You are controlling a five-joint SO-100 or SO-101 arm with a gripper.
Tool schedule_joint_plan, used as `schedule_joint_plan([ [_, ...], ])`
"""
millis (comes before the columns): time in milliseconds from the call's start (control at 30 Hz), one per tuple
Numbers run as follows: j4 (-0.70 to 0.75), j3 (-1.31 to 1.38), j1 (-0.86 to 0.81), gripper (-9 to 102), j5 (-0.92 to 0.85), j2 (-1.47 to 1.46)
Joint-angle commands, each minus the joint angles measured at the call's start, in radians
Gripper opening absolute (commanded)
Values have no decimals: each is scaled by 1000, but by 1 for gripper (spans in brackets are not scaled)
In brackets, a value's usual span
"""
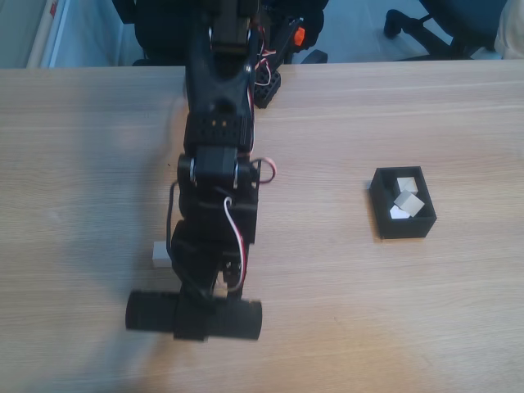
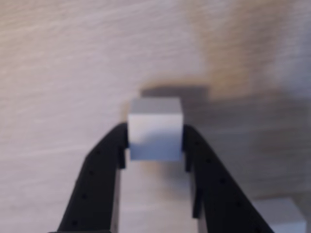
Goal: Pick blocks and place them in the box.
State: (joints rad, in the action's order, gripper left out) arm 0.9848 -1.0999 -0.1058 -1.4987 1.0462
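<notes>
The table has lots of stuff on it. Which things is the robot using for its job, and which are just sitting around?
For the job:
- white cube between the gripper fingers
- another white cube on the table
- black box with cubes inside

Just there:
- wooden table
- office chair base behind the table

From my remote station, I see the black arm stretched from the table's far edge toward the fixed camera, wrist bent downward, red and white wires looping along its side. In the wrist view, my gripper points down at the tabletop, both dark fingers closed in against the opposite faces of a white block, pinching it at their tips
</notes>
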Motion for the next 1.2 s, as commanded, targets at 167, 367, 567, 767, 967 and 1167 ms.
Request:
schedule_joint_plan([
  [167,-2,-408,135,0,86,495],
  [367,83,-565,328,0,233,698],
  [567,126,-557,551,0,368,767],
  [767,106,-500,710,0,469,738],
  [967,75,-451,778,1,581,661],
  [1167,61,-416,788,14,658,614],
])
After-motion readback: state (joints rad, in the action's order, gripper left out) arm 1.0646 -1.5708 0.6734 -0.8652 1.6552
